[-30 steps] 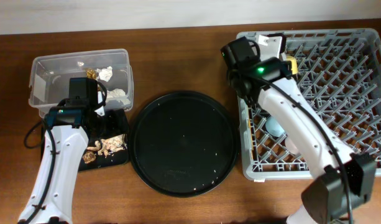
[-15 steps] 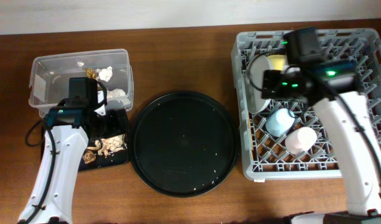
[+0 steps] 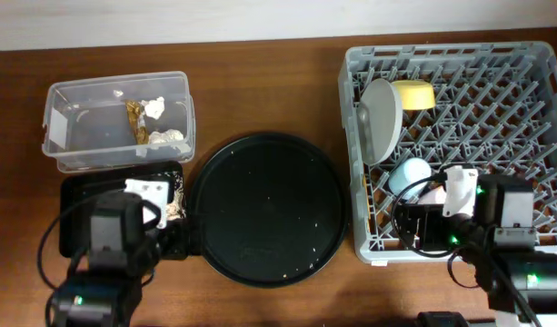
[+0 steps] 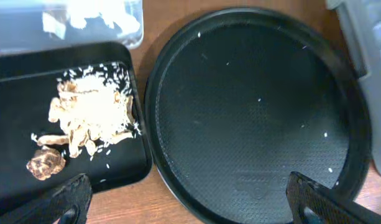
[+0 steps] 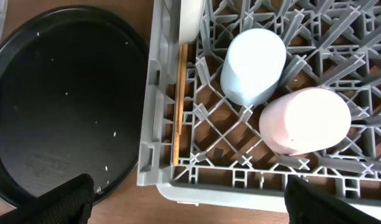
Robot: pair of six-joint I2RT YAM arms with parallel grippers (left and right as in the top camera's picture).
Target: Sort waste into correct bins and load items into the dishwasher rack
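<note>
Right wrist view: chopsticks (image 5: 178,106) flat along the dishwasher rack (image 5: 154,124) wall could slip through its lattice if jostled; left gripper (image 4: 190,202) and right gripper (image 5: 190,202) hang splayed, empty.

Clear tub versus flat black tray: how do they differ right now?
The clear tub is see-through and deep-walled; the black tray is opaque and shallow. The tub holds white tissue bits and a brown wrapper; the tray holds tan food scraps. Both are rectangular, the tub behind the tray.
</note>
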